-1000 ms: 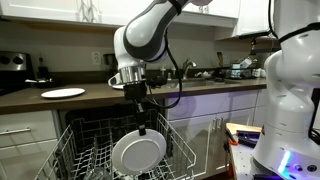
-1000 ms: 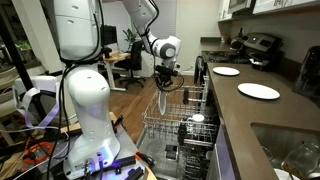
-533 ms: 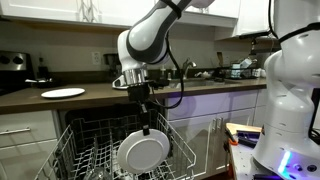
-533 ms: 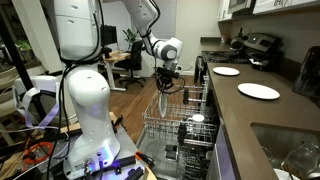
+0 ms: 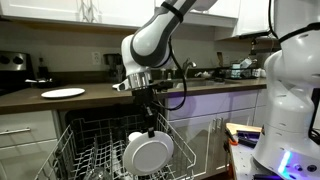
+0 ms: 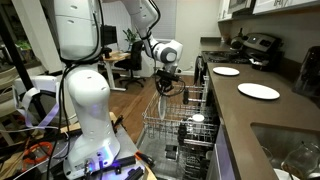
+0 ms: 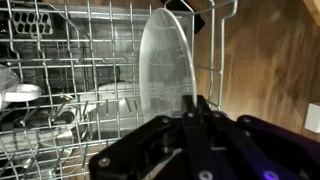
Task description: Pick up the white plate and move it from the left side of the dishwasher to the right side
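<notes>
White plate: upright and lifted clear of the tines, face toward the camera in an exterior view. The gripper holds it by the top rim, jaws clamped on the edge. In the wrist view the plate is edge-on, close to the outer wire of the rack, with floor beyond. The dishwasher is open below.

Progress (judged):
- Pickup is done.
- Carry toward the right side looks nearly complete.
- Left to do: lower the plate between the tines and release it.

glossy smooth white plate, pale metal wire rack, brown wood floor, glossy white plastic arm shell
</notes>
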Controlling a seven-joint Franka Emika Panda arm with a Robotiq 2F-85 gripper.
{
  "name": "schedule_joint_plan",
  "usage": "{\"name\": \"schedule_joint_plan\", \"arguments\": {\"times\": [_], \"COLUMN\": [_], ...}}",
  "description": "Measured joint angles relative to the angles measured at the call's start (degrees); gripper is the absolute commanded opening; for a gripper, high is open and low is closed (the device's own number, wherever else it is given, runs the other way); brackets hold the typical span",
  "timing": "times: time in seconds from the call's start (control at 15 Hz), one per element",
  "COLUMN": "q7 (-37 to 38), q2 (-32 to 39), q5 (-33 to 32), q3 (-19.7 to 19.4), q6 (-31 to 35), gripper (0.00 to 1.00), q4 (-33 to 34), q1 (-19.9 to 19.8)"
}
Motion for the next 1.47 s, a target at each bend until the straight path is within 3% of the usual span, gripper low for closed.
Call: {"name": "schedule_joint_plan", "arguments": {"times": [0.53, 1.47], "q7": [-0.37, -2.94], "q2": [0.45, 3.14], "q5": [0.00, 0.00], "q3": [-0.05, -0.02], "q6": [5.51, 8.47], "gripper": [0.01, 0.01], "q4": [-2.21, -2.32], "q1": [0.00, 0.00]}}
